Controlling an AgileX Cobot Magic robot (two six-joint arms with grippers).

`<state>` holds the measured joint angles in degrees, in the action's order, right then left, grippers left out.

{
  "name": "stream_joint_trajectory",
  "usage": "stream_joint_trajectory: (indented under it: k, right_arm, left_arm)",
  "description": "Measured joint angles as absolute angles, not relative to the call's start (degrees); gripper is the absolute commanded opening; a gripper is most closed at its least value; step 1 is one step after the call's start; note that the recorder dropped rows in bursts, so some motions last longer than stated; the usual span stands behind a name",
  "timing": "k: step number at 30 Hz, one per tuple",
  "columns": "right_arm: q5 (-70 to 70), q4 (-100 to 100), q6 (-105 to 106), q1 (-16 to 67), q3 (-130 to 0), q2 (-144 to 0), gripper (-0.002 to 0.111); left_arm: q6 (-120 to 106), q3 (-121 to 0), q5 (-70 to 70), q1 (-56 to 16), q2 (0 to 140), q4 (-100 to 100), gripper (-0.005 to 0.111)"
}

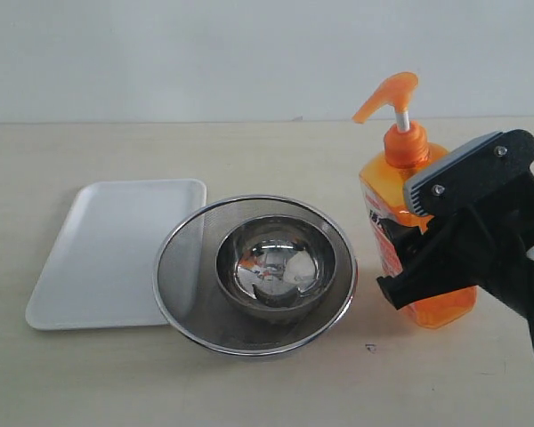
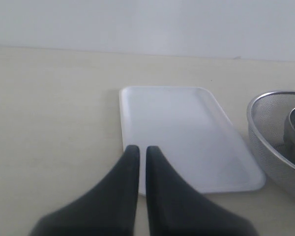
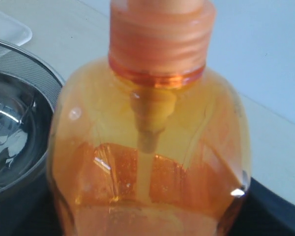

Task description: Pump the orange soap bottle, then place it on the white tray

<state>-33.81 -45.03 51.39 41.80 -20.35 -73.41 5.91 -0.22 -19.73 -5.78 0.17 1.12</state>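
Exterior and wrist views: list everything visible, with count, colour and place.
orange soap bottle: one, orange, standing right of the sieve
white tray: one, white, left, touching the sieve
sieve: one, steel mesh, centre
bowl: one, shiny steel, inside the sieve
table: one, beige, beneath everything
right hand: one, black and grey, astride the bottle; grip unclear
left hand: one, black, shut, short of the tray
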Motion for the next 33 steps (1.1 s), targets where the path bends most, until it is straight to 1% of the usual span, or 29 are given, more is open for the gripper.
stream_joint_trajectory:
  k: [6,10,13,17,25,29,33]
  right_arm:
    - [-34.0,-45.5,52.4,41.8,-20.4,-73.4,0.001]
    - [-34.3,-46.2,53.4,41.9,-20.4,-73.4,0.001]
    - [-34.3,-46.4,53.7,41.9,-20.4,-73.4,0.001]
    - [-34.4,-46.7,54.1,41.9,-20.4,-73.4,0.001]
    - [-34.7,-46.9,54.8,41.9,-20.4,-73.5,0.001]
    - [-34.7,-46.9,54.8,41.9,-20.4,-73.5,0.001]
    - [-34.7,-46.9,54.8,41.9,-20.4,-73.5,0.001]
  left_arm:
    - [1.1,-0.2,-19.5,-5.8,0.2,3.1,0.005]
    - [-1.3,-0.2,-14.8,-5.8,0.2,3.4,0.005]
    - [-1.3,-0.2,-11.3,-5.8,0.2,0.0,0.005]
    - [-1.2,-0.2,-8.7,-5.8,0.2,-10.4,0.005]
    - [-1.2,-0.2,-7.8,-5.8,0.2,-42.5,0.005]
    - [-1.5,-0.2,-9.2,-5.8,0.2,-49.5,0.005]
    - [-6.0,-2.4,-15.2,-5.8,0.2,-53.6,0.005]
